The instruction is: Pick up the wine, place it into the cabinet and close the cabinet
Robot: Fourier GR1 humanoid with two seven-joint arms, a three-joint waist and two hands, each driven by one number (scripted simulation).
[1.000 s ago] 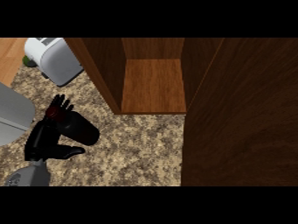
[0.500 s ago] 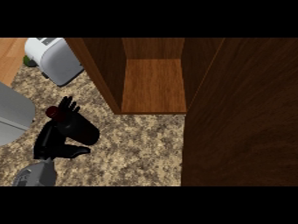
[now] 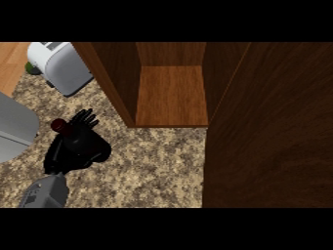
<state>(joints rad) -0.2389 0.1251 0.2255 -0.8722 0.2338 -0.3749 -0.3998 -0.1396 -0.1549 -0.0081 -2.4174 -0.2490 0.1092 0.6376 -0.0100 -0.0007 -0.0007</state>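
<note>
The wine bottle (image 3: 59, 126) shows as a dark red top with a dark neck and some of its dark body, standing on the speckled counter left of the cabinet. My left hand (image 3: 75, 146) is round it, fingers still stretched out, and hides part of the body. The grey forearm (image 3: 45, 191) comes in from the lower left. The wooden cabinet (image 3: 173, 93) is open, its shelf bare, a short way to the right of and beyond the hand. Its door (image 3: 277, 127) stands open, filling the right side of the view. My right hand does not show.
A white toaster (image 3: 61, 66) sits at the back left, with something small and green (image 3: 32, 68) beside it. A large grey rounded object (image 3: 3, 129) lies close to the left of the hand. Speckled counter (image 3: 155, 166) stretches between the hand and the door.
The left hand and forearm have shifted slightly right and toward the cabinet, with the bottle top still showing beside the fingers.
</note>
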